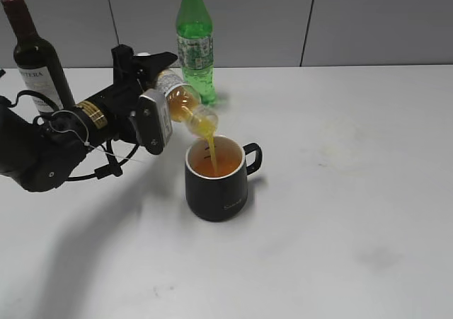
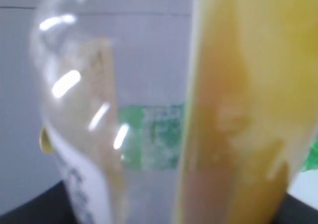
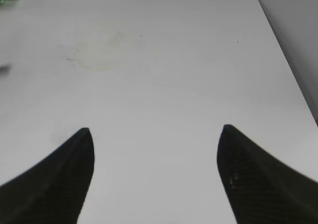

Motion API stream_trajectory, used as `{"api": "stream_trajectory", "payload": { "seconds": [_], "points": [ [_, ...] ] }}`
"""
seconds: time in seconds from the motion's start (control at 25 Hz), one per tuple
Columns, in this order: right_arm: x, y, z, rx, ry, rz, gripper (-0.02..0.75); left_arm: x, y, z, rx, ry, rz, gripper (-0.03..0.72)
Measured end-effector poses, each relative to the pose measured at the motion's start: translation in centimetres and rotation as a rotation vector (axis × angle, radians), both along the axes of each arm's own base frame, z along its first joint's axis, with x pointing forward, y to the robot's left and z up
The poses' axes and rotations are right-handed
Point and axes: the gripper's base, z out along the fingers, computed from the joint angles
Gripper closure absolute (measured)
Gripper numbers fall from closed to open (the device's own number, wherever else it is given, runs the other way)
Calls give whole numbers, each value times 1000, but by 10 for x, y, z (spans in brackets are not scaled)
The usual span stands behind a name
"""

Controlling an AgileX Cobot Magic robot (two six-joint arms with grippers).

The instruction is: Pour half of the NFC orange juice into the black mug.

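Left gripper (image 1: 157,100) clamps small clear plastic orange-juice bottle (image 1: 185,105), tilted, streaming into squat black ceramic mug (image 1: 217,188), apparently half-full. Right gripper (image 3: 155,177) fingers spread over white table (image 3: 174,75).

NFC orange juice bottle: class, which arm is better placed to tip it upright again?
Left. Its claw grips the NFC orange juice tilted over the black mug; the right claw hangs open, empty.
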Motion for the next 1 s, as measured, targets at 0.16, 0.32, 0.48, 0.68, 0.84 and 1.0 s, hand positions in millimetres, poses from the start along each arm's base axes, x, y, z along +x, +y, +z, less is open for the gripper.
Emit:
{"api": "stream_trajectory", "payload": {
  "seconds": [0.16, 0.32, 0.48, 0.68, 0.84, 1.0],
  "points": [
    [0, 0, 0, 0, 0, 0, 153, 0, 0, 0, -171, 112, 2, 220],
    [0, 0, 0, 0, 0, 0, 153, -1, 1, -1, -405, 270, -1, 220],
    [0, 0, 0, 0, 0, 0, 153, 0, 1, -1, -670, 443, -4, 220],
    [0, 0, 0, 0, 0, 0, 153, 0, 2, -2, -1029, 679, 15, 220],
    [0, 0, 0, 0, 0, 0, 153, 3, 8, -8, -1219, 801, 111, 220],
    [0, 0, 0, 0, 0, 0, 153, 5, 14, -17, -1296, 868, 246, 220]
  ]
}}
